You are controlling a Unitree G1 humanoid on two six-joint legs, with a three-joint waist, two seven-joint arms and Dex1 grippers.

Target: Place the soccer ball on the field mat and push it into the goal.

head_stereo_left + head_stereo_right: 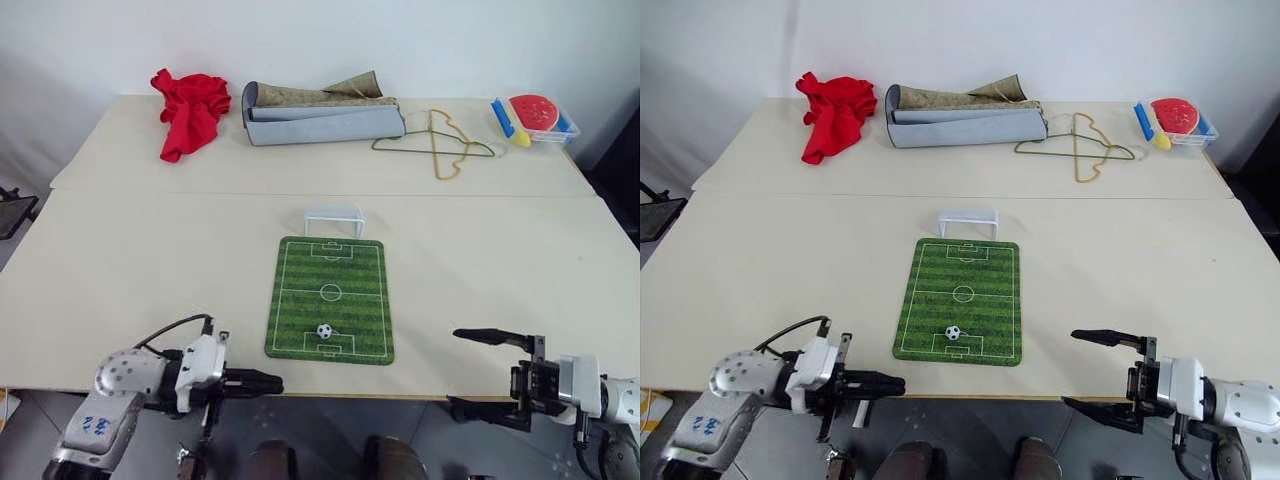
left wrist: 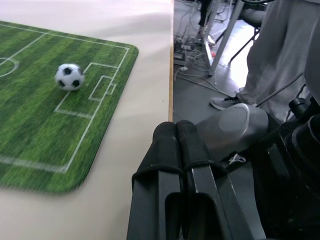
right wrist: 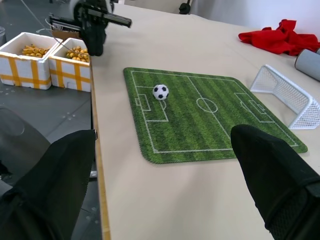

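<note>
A tiny soccer ball [image 1: 324, 330] sits on the green field mat [image 1: 300, 300], near its front penalty box. The white goal [image 1: 334, 220] stands at the far end. The left hand [image 1: 270, 382], pinched shut and empty, should nudge it straight and gently. The right hand [image 1: 478, 372] gapes wide, holding nothing.

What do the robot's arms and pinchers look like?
Each arm is silvery grey metal with a white block at the wrist. The left gripper has two slim black fingers, a looping black cable above its wrist and small blue markings on the arm. The right gripper has the same long, thin black fingers on a black bracket.
</note>
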